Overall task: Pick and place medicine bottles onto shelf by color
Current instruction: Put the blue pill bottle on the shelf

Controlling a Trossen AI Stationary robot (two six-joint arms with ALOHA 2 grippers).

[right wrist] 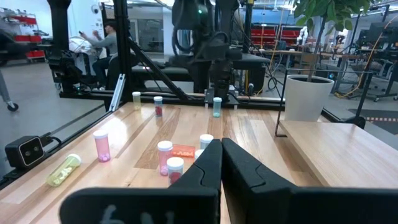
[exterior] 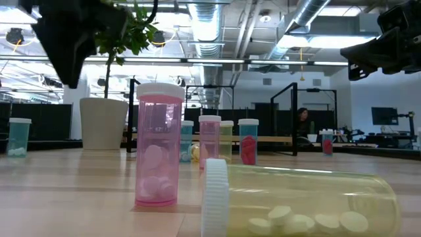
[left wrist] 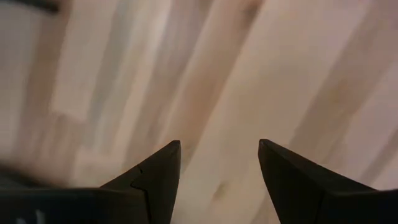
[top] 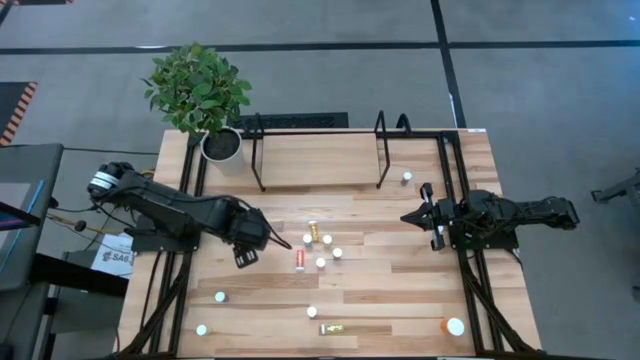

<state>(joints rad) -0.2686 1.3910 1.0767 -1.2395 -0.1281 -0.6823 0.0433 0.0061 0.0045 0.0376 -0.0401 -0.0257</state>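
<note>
Several small medicine bottles with white caps stand in a cluster at the table's middle. Among them lie a red one on its side and a yellow one. The shelf, a light-wood board in a black tube frame, stands at the far edge. My left gripper hangs left of the cluster, pointing down. It is open over bare wood, with nothing between its fingers. My right gripper waits at the right side, level and shut.
More bottles stand near the front edge: two on the left, one in the middle, a yellow one lying down and a larger orange one. One stands by the shelf's right end. A potted plant fills the far left corner.
</note>
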